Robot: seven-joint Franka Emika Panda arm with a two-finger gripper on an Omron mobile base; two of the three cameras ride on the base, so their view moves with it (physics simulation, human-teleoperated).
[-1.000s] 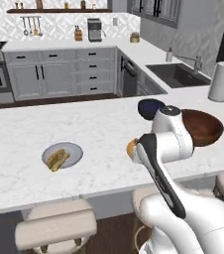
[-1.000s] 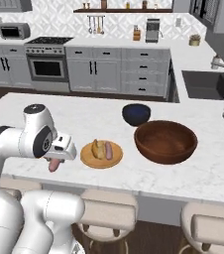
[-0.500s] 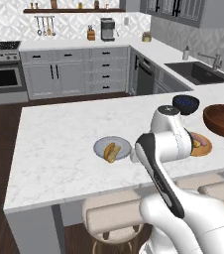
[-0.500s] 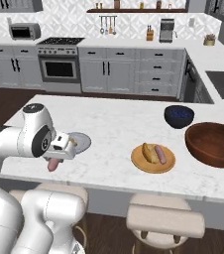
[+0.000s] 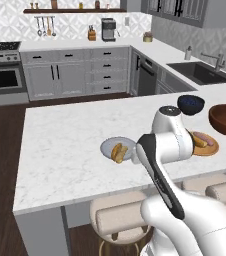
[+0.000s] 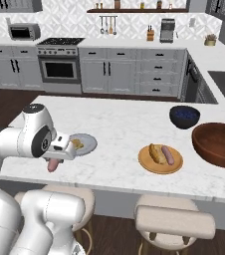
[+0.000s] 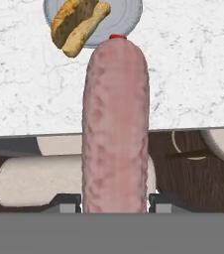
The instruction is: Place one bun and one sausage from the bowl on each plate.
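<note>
1. Fingers are clamped on a pink sausage, one tip on each side of its near end; in the right base view the sausage hangs down from the hand, just off the tabletop's near edge, above a stool.
2. Grey plate lies on the tabletop close to that near edge, just beyond the held sausage; it carries a bun, which lies toward one side of the plate.
3. From the hand's camera, the sausage's far tip reaches the rim of the grey plate, beside the bun.
4. Tan plate sits well apart from the grey plate, farther along the tabletop, with a second bun and a second sausage side by side on it.
5. Wooden bowl stands just past the tan plate, farther still from the grey plate.
6. Small dark bowl sits behind the tan plate, near the wooden bowl.
</note>
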